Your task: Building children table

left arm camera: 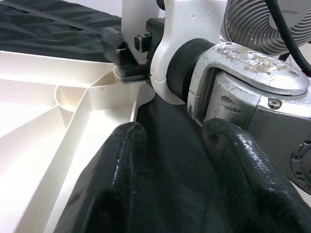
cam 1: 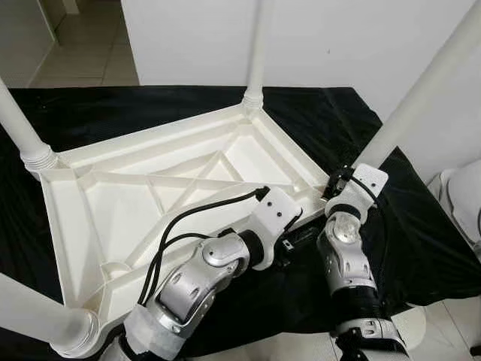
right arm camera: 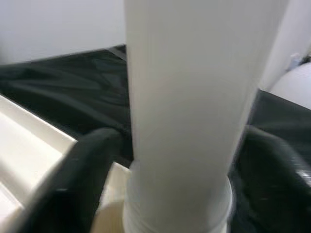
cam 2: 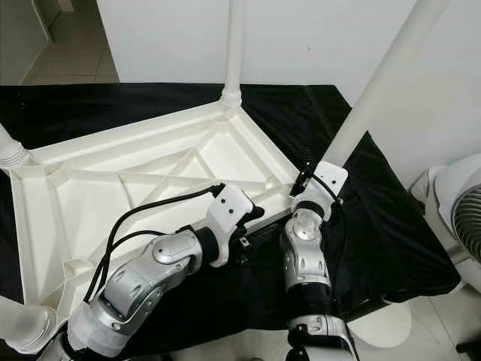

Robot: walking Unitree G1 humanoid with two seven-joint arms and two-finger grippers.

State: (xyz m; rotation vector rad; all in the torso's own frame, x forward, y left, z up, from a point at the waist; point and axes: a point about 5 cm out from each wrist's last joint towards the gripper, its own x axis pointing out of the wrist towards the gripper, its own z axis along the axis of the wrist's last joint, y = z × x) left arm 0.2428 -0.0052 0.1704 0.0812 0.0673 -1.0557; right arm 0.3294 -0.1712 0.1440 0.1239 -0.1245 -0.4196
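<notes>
4 white legs stand up from the corners of a white plastic children's table lying upside down on a black cloth over the tabletop. The right hand is open around the leg at the near right corner, its black fingers on either side of the tube just above the threaded base. The left hand hovers low beside that same corner, its 2 fingers parted with nothing between them, above the black cloth next to the table's rim. A white fan stands on the floor to the right.
</notes>
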